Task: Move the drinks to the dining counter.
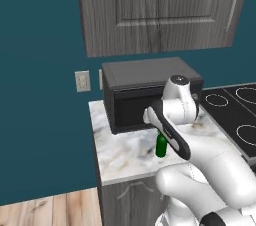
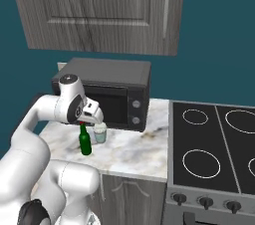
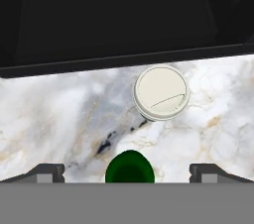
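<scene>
One of the drinks, a small dark-green bottle (image 1: 161, 146) (image 2: 85, 142) with a red cap, stands upright on the small marble worktop (image 2: 130, 153) in front of the black microwave (image 2: 112, 95). My gripper (image 2: 92, 115) hangs just above the bottle and is open. In the hand view the bottle (image 3: 129, 167) sits between the two fingertips (image 3: 49, 172), which stand wide apart and touch nothing. The dining counter is out of view.
A small white cup (image 3: 161, 92) (image 2: 100, 132) stands just behind the bottle, close to the microwave front. A black cooktop (image 2: 219, 144) lies to the right of the worktop. Dark wood wall cabinets (image 1: 160, 7) hang overhead. The worktop's left edge (image 1: 95, 135) drops to the wooden floor.
</scene>
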